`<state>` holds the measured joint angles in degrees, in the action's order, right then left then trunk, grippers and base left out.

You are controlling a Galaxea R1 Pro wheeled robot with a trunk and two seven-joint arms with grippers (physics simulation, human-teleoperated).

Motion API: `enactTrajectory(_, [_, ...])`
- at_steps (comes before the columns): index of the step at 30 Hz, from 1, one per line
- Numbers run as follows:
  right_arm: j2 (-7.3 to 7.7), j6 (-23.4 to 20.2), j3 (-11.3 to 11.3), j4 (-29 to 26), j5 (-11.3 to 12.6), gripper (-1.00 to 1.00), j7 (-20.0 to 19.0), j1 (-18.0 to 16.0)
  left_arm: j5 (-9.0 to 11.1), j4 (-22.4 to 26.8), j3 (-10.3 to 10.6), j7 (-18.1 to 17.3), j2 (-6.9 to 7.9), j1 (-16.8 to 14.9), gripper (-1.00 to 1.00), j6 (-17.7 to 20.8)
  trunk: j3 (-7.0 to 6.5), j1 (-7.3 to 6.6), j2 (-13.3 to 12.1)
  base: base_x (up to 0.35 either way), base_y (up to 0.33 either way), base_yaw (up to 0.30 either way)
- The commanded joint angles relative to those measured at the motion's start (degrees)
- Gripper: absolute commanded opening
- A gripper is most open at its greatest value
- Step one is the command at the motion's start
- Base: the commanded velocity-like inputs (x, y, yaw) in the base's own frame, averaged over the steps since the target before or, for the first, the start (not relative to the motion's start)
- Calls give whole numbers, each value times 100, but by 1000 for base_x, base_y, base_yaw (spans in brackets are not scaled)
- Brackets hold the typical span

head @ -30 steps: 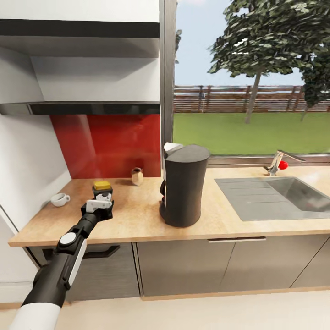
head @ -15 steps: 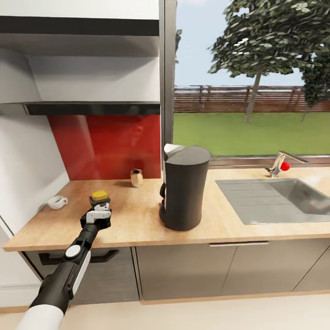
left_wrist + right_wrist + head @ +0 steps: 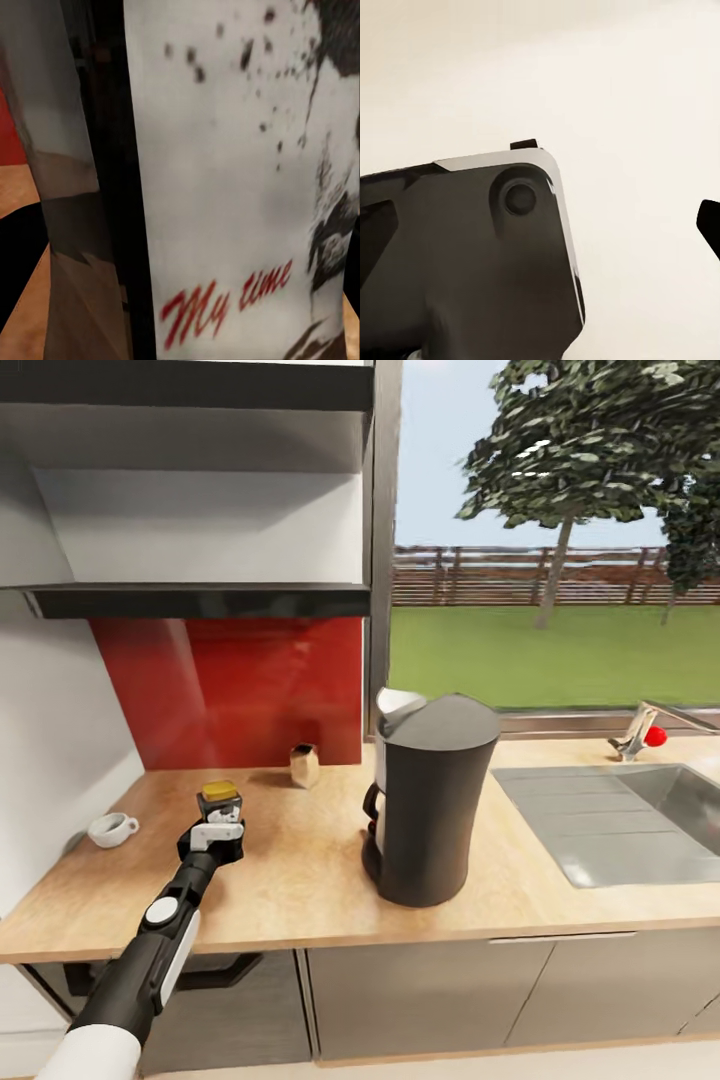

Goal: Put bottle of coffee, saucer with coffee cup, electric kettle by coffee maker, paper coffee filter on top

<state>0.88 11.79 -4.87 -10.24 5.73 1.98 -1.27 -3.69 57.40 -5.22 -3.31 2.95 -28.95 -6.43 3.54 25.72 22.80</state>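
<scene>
I hold the bottle of coffee (image 3: 220, 797) in the left gripper (image 3: 217, 822), the fingers clamped on its body, the yellow cap above them. It hangs low over the countertop (image 3: 300, 860), well to the left of the coffee maker (image 3: 430, 800). In the left wrist view the label (image 3: 232, 225) is very close, so I believe the grip is deep. For the right gripper I can tell it is apart; its camera gives me the two fingertips at the left and right edges, a dark part of the robot and the pale floor.

The risk I see: if I carry the bottle too fast toward the coffee maker, it can hit the dark body and push it (or tip the bottle when I release).

I count one coffee maker, one bottle, one coffee cup (image 3: 110, 828) near the left wall, and one small brown thing (image 3: 304, 765) by the red backsplash.
</scene>
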Motion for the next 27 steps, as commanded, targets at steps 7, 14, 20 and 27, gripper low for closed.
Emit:
enactTrajectory(7, [0,25,3,4,59,100,3,-5,-47,-191,-14,-29,-48,-13,-100,-142,12,6,12,284,221,-226])
enactTrajectory(14, [0,25,4,4,59,100,4,-5,-65,-198,-6,-51,-223,-6,-100,-148,12,6,12,64,36,-263])
enactTrajectory(20, [-4,25,4,4,59,100,4,-5,-69,-212,-5,-63,-244,0,-100,-148,12,6,12,4,2,-240])
enactTrajectory(27, [-9,25,4,4,59,100,4,-5,-83,-637,340,-55,-232,-5,-100,-616,12,6,12,0,0,-61])
